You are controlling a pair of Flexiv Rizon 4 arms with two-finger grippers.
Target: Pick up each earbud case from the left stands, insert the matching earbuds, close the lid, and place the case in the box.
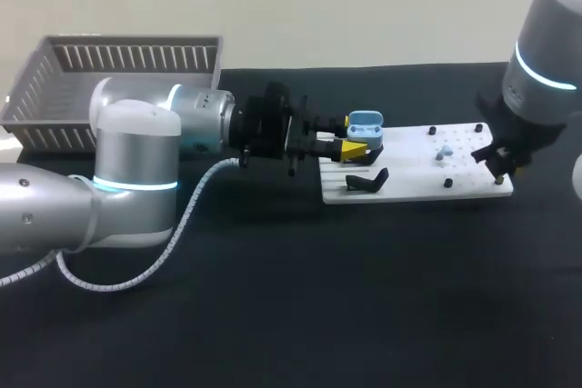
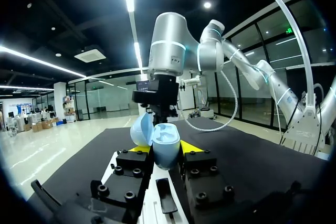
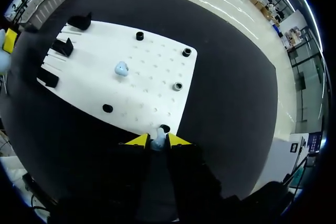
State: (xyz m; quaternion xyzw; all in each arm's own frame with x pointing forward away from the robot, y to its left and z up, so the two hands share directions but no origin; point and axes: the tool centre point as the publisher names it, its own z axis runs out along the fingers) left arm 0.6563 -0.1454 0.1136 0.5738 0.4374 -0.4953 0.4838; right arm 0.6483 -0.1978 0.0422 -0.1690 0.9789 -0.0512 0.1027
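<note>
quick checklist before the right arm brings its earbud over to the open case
1. case gripped by left hand: ok, a finger on each side.
2. lid open: ok.
3. earbud in right hand: ok, between the yellow tips.
4. right hand above the case: not ok, it is at the white board's far end.
5. second earbud ready on the board: ok, lying loose.
6. case sockets empty: ok.

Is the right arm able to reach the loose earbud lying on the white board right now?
Probably not yet. Nothing stands over the loose earbud on the white board, so the way is free, but the right gripper is shut on a second earbud and would likely have to deliver that first.
</note>
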